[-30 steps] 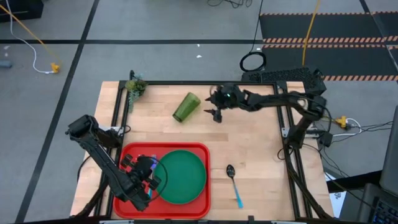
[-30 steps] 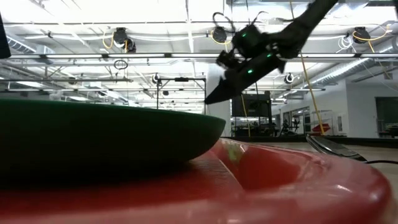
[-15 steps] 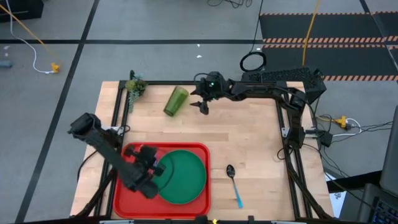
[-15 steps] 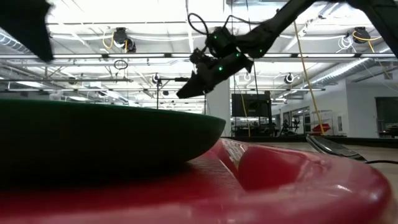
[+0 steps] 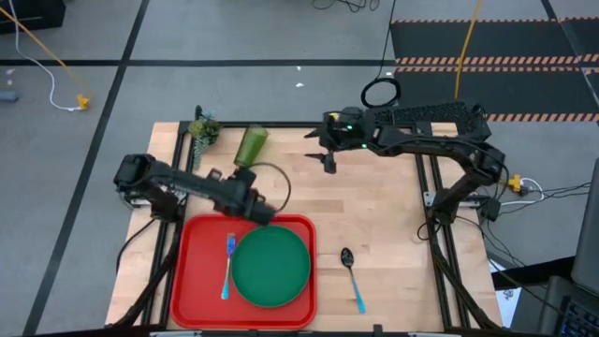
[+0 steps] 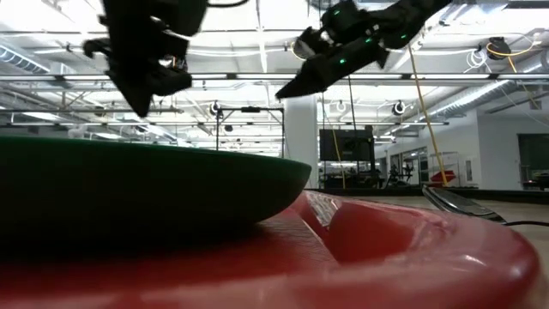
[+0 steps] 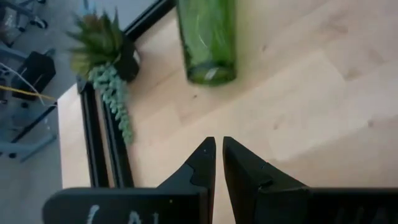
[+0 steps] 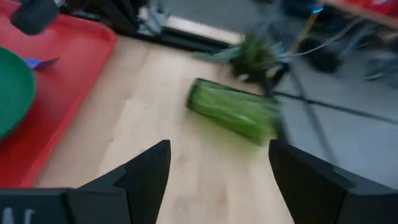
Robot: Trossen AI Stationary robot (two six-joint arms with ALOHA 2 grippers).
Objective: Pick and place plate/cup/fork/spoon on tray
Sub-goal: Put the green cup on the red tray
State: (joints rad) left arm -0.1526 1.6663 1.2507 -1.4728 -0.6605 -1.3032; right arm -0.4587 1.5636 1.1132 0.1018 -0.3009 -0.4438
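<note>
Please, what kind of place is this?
Probably a robotics lab or workshop hall: a light wooden work table in a black metal frame, a grey concrete floor with striped hazard tape, and long ceiling light strips over open industrial space.

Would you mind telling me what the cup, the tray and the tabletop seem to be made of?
The cup looks like translucent green plastic or glass: light passes through its wall. The tray seems glossy red plastic, with a smooth moulded rim and rounded corners. The tabletop looks like pale wood, with visible plank seams and grain.

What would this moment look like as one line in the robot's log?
plate, fork: on tray | spoon: on table | cup: lying on table | left gripper: shut | right gripper: open
</note>
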